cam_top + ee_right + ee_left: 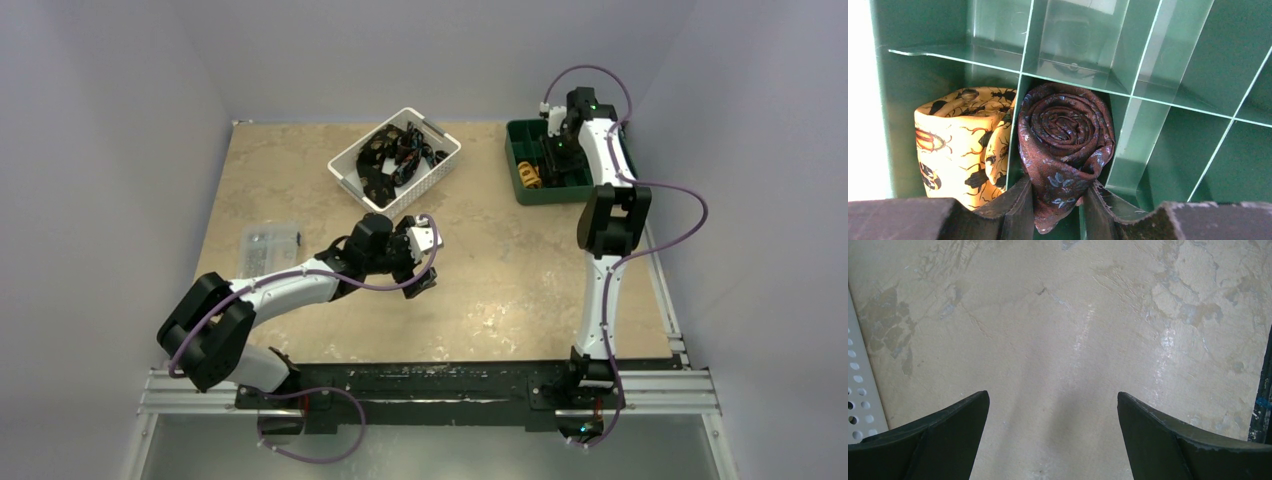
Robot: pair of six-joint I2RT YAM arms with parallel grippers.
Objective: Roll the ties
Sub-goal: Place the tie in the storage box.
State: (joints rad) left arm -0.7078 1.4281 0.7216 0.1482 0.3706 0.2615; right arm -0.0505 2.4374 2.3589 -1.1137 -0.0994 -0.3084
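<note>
1. On the table [500, 300], the basket [440, 135] stands at the back, near the middle, with loose ties [395, 158] heaped in it.
2. The divided tray [513, 165] sits at the back right, well apart from the basket.
3. A small box [270, 238] lies near the left edge, in front and to the left of the basket.
4. The left gripper [425, 262] hangs over bare table just in front of the basket, between box and tray.
5. The right gripper [1058, 212] reaches into the tray. The rolled tie [1065, 135] stands on end in one compartment, between its fingers and touching both.
6. In the compartment just left of it — beside the tray's wall — stands a second rolled tie [960, 145], with one divider [1015, 130] between the two.
</note>
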